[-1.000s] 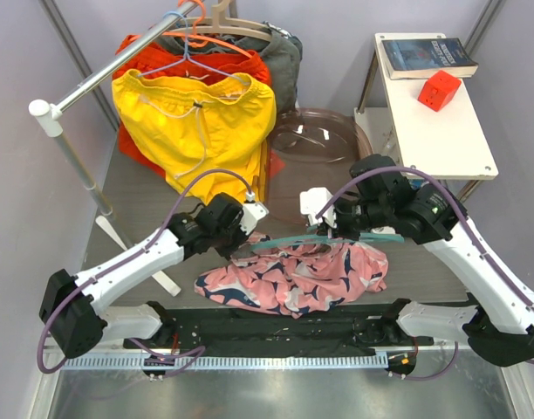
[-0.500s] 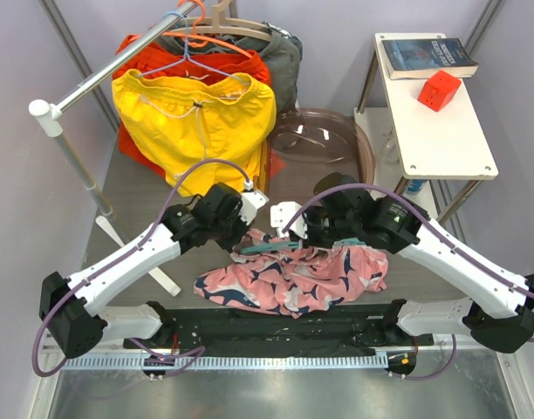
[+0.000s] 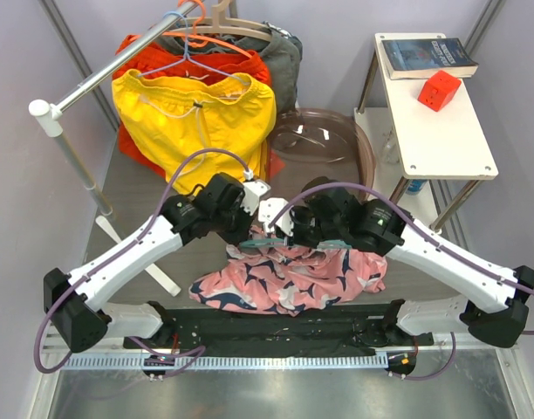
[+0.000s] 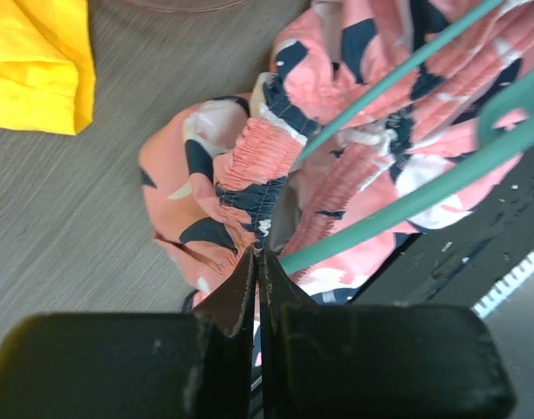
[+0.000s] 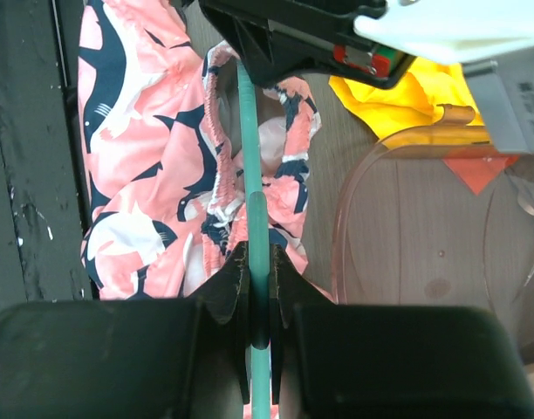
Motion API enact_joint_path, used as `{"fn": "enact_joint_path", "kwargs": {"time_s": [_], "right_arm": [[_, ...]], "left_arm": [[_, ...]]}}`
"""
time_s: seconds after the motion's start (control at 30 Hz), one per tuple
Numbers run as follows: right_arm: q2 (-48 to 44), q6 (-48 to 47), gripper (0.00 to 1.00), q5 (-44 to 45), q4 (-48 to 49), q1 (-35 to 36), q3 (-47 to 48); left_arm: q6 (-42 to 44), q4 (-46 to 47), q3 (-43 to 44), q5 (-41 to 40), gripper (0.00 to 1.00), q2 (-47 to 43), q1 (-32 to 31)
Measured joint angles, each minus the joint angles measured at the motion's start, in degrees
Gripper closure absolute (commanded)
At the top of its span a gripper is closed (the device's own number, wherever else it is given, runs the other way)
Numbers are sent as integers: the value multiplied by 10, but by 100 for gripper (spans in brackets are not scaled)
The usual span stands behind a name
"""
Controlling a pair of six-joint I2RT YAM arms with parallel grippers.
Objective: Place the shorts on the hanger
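The pink shorts (image 3: 284, 279) with navy shark shapes lie bunched on the table near the front edge. They also show in the left wrist view (image 4: 241, 166) and the right wrist view (image 5: 154, 175). My left gripper (image 3: 247, 237) is shut on the elastic waistband (image 4: 260, 214) and lifts it a little. My right gripper (image 3: 284, 234) is shut on a bar of the teal hanger (image 5: 256, 227). The hanger (image 3: 271, 245) lies across the waistband, between the two grippers. Its teal bars (image 4: 398, 205) cross the shorts in the left wrist view.
Yellow shorts (image 3: 197, 118) and orange clothes hang on a rail (image 3: 119, 61) at the back left. A clear round lid (image 3: 324, 140) lies behind the arms. A white side table (image 3: 441, 122) holds a book (image 3: 428, 57) and a red block (image 3: 439, 90).
My right gripper has carried the teal hanger leftward, close to my left gripper. The left gripper has shifted slightly right and up with the waistband; the shorts have bunched leftward.
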Motion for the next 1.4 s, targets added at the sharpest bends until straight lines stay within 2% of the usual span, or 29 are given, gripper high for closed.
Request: {"fn": "enact_joint_path", "kwargs": {"time_s": [0.03, 0.07, 0.13, 0.17, 0.2, 0.27, 0.33, 0.37, 0.47, 0.6, 0.73, 0.87, 1.0, 1.2, 1.4], "right_arm": [[0, 2, 99, 0, 12, 1, -9], [0, 4, 99, 0, 21, 1, -16], [1, 5, 99, 0, 42, 1, -34], [1, 6, 99, 0, 52, 1, -42], [1, 6, 99, 0, 66, 1, -55], [1, 6, 99, 0, 83, 1, -74], [-1, 5, 99, 0, 97, 1, -92], [-3, 5, 99, 0, 102, 1, -103], [-11, 3, 99, 0, 114, 1, -115], [-17, 1, 99, -1, 120, 1, -120], [-15, 1, 99, -1, 123, 1, -119], [-6, -2, 99, -1, 122, 1, -116], [5, -7, 99, -4, 121, 1, -108], [16, -14, 99, -6, 113, 1, -93], [21, -16, 99, -5, 105, 1, -90]], "left_arm": [[-3, -2, 3, 6, 98, 2, 0], [-4, -3, 5, 12, 82, 3, 0], [2, -7, 5, 28, 56, 2, 0], [6, -9, 5, 41, 34, 1, 2], [15, -14, 5, 58, 25, -2, 9], [38, -23, 3, 98, 12, -15, 26], [70, -31, -3, 136, 11, -42, 70], [98, -36, -9, 158, 11, -65, 107], [173, -49, -17, 184, 14, -101, 161], [314, -75, -51, 218, 18, -112, 187], [454, -81, -129, 241, 25, -108, 225], [551, -50, -178, 261, 26, -105, 234], [596, 15, -205, 292, 31, -101, 234], [628, 95, -218, 315, 48, -54, 234], [646, 119, -218, 338, 87, -18, 234]]}}
